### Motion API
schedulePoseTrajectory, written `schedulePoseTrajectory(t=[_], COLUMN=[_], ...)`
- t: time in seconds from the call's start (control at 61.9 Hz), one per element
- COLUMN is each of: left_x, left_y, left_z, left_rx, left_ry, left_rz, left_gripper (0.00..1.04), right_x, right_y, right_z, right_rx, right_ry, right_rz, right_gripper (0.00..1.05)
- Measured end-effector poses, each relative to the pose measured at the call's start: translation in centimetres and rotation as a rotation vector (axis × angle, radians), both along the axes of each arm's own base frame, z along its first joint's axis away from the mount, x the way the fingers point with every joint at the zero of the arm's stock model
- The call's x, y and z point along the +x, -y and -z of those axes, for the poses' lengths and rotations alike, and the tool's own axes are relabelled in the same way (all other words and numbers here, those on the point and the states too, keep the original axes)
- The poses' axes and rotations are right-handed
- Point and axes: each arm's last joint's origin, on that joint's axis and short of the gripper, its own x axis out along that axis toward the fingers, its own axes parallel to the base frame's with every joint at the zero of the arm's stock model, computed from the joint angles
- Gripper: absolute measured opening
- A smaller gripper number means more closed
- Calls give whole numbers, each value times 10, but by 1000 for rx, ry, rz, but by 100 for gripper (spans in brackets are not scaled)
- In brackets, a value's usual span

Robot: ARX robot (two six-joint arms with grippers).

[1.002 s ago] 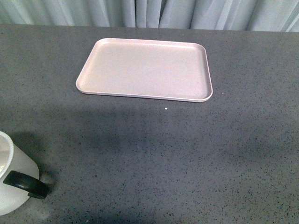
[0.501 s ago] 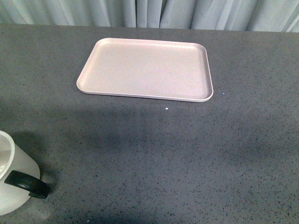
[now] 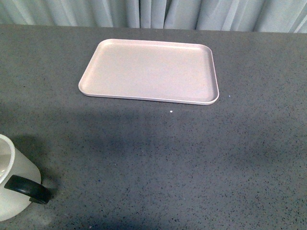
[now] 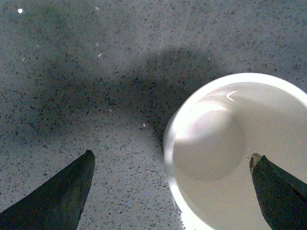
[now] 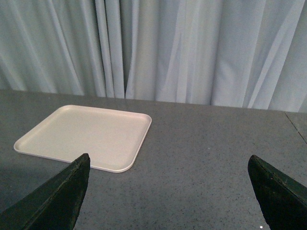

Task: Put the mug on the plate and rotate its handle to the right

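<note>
The white mug (image 3: pixel 12 184) stands upright at the near left corner of the grey table, partly cut by the frame. Its black handle (image 3: pixel 26 189) sticks out toward the right and front. The pale pink plate (image 3: pixel 149 71) lies flat and bare at the far middle of the table. Neither arm shows in the front view. In the left wrist view my left gripper (image 4: pixel 172 160) is open above the mug (image 4: pixel 240 153), looking down into its empty white inside; one finger is over the table, the other over the mug's rim. My right gripper (image 5: pixel 168 165) is open and empty, with the plate (image 5: pixel 86 136) ahead of it.
The dark grey speckled table (image 3: pixel 192 158) stretches between mug and plate. Pale blue-grey curtains (image 5: pixel 192 48) hang along the table's far edge.
</note>
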Motion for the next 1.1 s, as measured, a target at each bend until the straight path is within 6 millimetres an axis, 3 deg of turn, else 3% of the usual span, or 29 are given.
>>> schedulePoseTrajectory(t=[0.388, 0.76, 0.824, 0.921, 0.97, 1.099], left_x=[9, 14, 15, 15, 15, 15], left_y=[-6, -2, 0, 2, 3, 9], left_z=[18, 14, 13, 11, 10, 1], left_rx=[4, -16, -39, -63, -79, -94], left_ry=[-47, -49, -60, -80, -85, -88], left_rz=[-14, -36, -48, -61, -66, -67], left_gripper=[94, 40, 24, 8, 2, 2], right_x=[0, 0, 0, 0, 0, 0], right_y=[0, 0, 0, 0, 0, 0], right_z=[0, 0, 0, 0, 0, 0], right_rx=[0, 0, 0, 0, 0, 0], right_ry=[0, 0, 0, 0, 0, 0], right_rz=[0, 0, 0, 0, 0, 0], right_gripper=[96, 96, 96, 96, 96, 96])
